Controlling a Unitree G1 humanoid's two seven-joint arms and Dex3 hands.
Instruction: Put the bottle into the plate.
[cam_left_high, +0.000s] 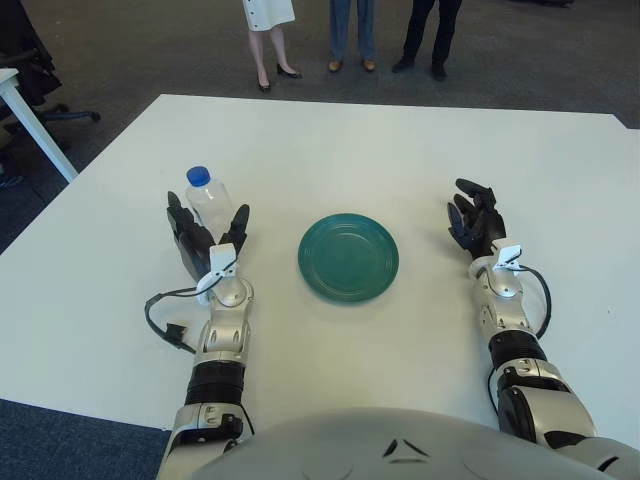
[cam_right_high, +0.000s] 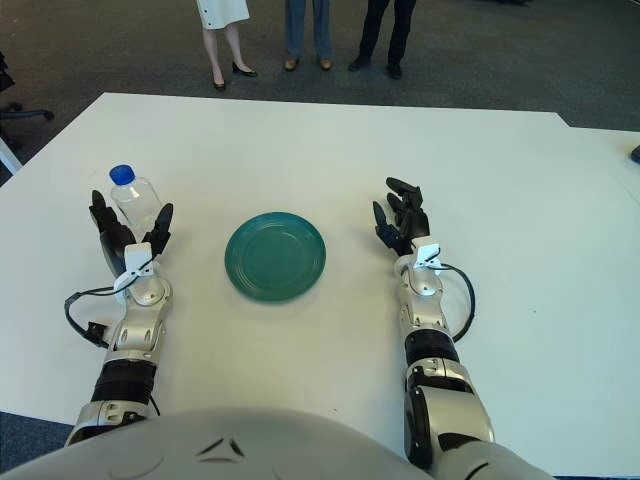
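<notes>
Black fingers (cam_left_high: 178, 222) of the left hand (cam_left_high: 205, 245) are spread wide and point up and away from the robot. They hold nothing. The clear bottle (cam_left_high: 209, 204) stands just past the hand, at about 12 o'clock from it. It shows in the gap between the fingers on one side and the thumb on the other. I cannot tell if any finger touches it. The bottle is upright and has a blue cap (cam_left_high: 198, 176) on top.

A white tag (cam_left_high: 208, 279) and a thin black cable (cam_left_high: 165, 318) hang at the left wrist. The cable loops out on the white tabletop (cam_left_high: 330, 140) at about 8 o'clock from the hand.

At 3 o'clock from the left hand lies the green plate (cam_left_high: 348, 257). It is round and flat, and nothing is in it. The bottle is at about 10 o'clock from the plate, near it but not touching.

Further out at 3 o'clock, on the other side of the plate, is the right hand (cam_left_high: 476, 222). Its black fingers are loosely curled and hold nothing. It shows well apart from the plate.

At 12 o'clock, past the far edge of the tabletop, there is dark floor (cam_left_high: 150, 50). Three people stand there (cam_left_high: 348, 35); only their legs and shoes show. A black chair (cam_left_high: 30, 60) shows at about 10 o'clock, far off.
</notes>
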